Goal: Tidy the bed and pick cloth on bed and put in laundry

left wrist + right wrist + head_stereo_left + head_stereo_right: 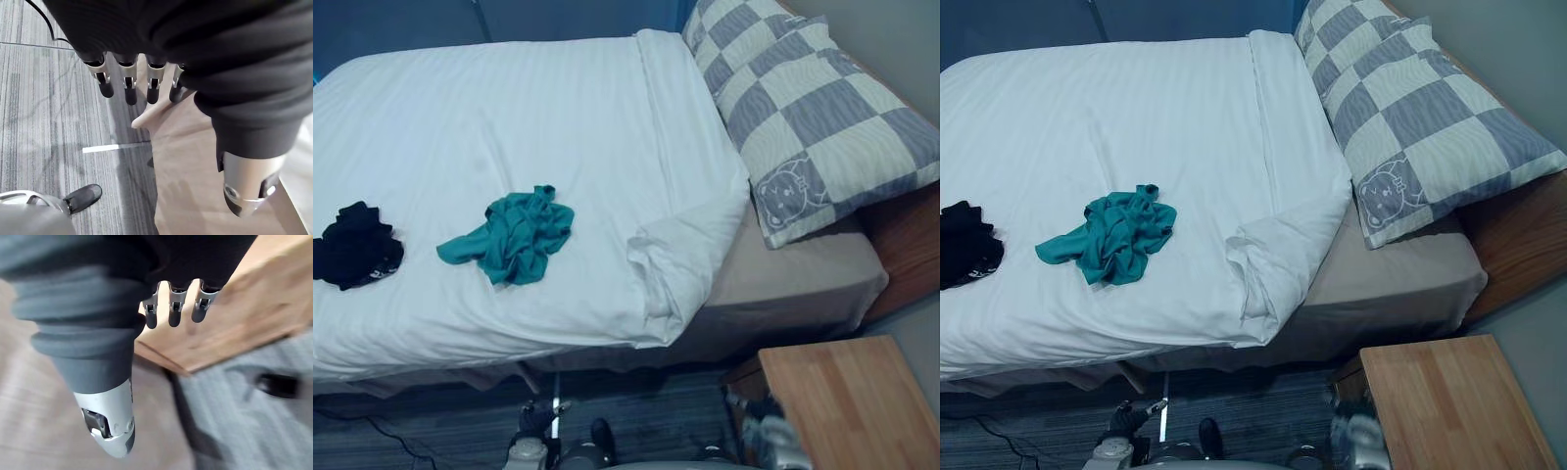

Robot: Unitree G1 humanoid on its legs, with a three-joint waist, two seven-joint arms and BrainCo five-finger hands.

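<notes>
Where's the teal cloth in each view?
Left eye view: teal cloth on the white duvet, left of centre, beside the black cloth.
Right eye view: same place, nearer the left edge.
Left wrist view: left hand above striped floor.
Right wrist view: right hand by the wooden nightstand, the shared landmark.

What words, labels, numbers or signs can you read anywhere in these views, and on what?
No text can be read.
pillow: a printed cartoon animal figure, no letters legible.
black cloth: a small pale mark at its edge, too small to read.
teal cloth, white duvet, wooden bedside table: no print seen.
</notes>
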